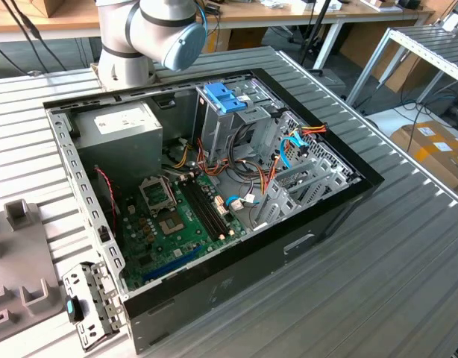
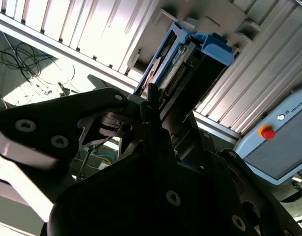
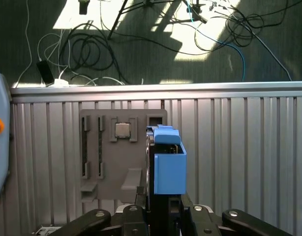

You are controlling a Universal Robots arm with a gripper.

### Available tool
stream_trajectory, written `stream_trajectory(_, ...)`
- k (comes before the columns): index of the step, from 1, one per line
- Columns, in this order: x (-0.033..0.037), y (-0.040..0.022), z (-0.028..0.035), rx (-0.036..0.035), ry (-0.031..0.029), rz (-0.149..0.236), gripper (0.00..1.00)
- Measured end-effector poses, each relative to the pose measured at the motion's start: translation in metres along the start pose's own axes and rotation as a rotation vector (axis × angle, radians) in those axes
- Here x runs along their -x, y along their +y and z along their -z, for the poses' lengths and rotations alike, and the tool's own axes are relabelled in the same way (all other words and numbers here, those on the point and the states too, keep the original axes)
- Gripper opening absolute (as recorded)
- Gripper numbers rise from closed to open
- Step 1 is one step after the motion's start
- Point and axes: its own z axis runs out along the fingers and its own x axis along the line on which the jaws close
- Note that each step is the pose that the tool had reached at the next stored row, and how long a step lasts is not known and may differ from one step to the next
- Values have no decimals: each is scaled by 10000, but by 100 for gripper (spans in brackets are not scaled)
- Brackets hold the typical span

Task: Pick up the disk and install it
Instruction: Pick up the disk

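First wrist view: my claw (image 3: 160,202) clamps the flat disk (image 3: 169,169), its smooth blue plastic frame edge-on, near the grey slotted tray (image 3: 106,167).

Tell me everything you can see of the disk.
The disk is held edge-on near the grey holder plate, above the ribbed table, between the gripper's fingers. A bright blue plastic carrier caps its end and side; the second wrist view shows its dark flank with a connector row. The gripper grips it.
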Motion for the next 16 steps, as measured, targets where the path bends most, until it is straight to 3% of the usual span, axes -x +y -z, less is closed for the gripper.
stream_trajectory(16, 12, -443, -10, -1, -1, -1, 35)
